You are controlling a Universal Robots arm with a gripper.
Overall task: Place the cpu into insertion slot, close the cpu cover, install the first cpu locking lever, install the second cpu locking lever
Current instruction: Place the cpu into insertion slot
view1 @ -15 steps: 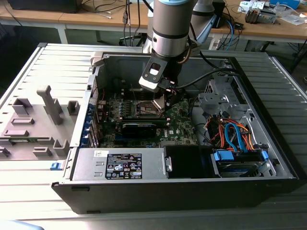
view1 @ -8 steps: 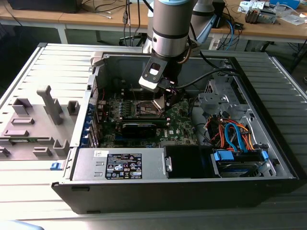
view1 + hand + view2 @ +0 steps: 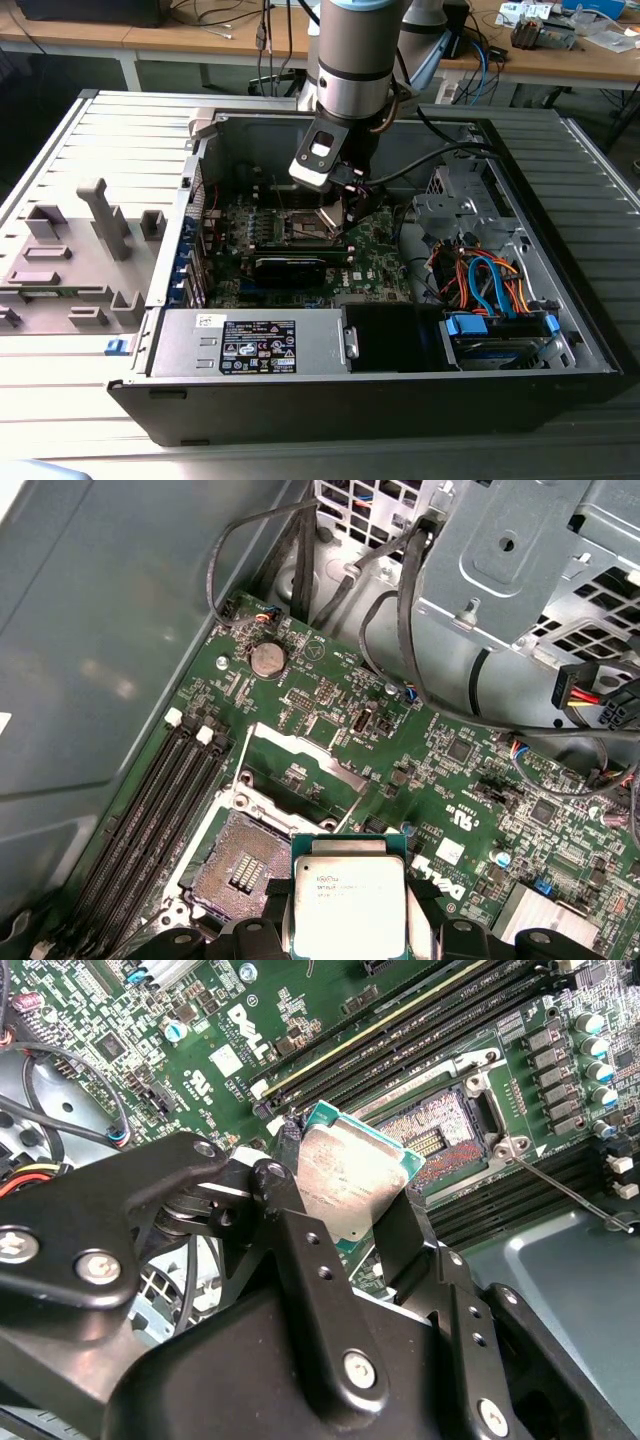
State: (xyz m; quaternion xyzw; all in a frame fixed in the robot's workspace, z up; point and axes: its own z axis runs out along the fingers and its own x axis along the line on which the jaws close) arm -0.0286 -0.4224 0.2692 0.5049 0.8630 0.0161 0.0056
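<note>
Pincer (image 3: 345, 1222) grips the cpu (image 3: 348, 905) by opposite edges; the bare insertion slot (image 3: 303, 226) lies just beside, toward eight o'clock in the exterior view.

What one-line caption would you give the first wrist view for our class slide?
The gripper holds the cpu over the motherboard, the empty insertion slot open close by.

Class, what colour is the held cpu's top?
Silver-grey; the cpu shows best in the first wrist view.
</note>
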